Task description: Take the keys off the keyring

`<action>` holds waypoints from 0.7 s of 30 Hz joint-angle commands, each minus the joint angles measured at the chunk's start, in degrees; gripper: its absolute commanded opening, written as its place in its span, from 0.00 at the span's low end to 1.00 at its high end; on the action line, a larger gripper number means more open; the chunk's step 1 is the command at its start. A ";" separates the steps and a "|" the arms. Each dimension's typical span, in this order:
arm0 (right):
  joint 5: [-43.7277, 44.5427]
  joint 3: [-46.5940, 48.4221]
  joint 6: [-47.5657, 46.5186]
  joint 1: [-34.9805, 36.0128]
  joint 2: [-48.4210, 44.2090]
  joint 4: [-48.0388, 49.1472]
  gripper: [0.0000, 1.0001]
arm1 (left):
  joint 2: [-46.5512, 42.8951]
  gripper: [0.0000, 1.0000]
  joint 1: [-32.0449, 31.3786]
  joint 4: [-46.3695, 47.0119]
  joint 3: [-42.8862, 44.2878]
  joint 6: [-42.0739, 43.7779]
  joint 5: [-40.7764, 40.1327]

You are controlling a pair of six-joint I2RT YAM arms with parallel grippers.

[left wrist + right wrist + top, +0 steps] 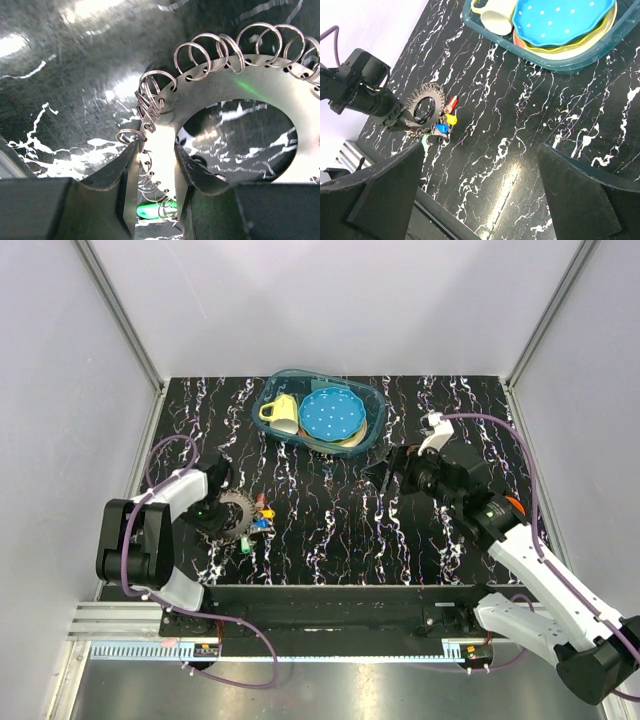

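Teal tray (383,408) with yellow mug (280,412), blue plate (332,413)

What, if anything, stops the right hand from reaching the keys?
Likely nothing, so yes: the right hand hangs open over the table, the keys lie exposed, and the left hand grips the keyring on the opposite side.

Open tabletop (330,530) lies between the keys (264,514) and the right gripper (385,472), so approach from the right is unobstructed. The left gripper (215,510) blocks the left side of the keyring (236,510), with its jaws closed across the plate. A teal bin (375,405) of crockery occupies the far centre. The enclosure walls (60,390) bound both table sides.
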 commanded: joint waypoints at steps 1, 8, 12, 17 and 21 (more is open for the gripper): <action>0.11 -1.05 1.96 0.31 1.56 4.56 0.98 | -0.13 0.00 -4.62 -1.23 1.54 2.92 -0.54; -8.14 -4.49 6.44 0.22 8.93 16.50 0.96 | -5.58 0.00 -12.26 0.00 2.33 6.17 -7.57; -16.22 -3.70 8.29 0.40 19.63 23.98 0.94 | -10.32 0.00 -13.15 4.38 -0.03 9.15 -6.97; -19.58 -3.87 8.82 0.75 27.56 34.44 0.93 | -18.22 0.00 -13.68 14.93 -5.83 14.78 -2.66; -23.09 -1.85 8.64 2.15 35.73 39.08 0.91 | -22.98 0.00 -13.77 19.06 -9.35 17.42 -1.69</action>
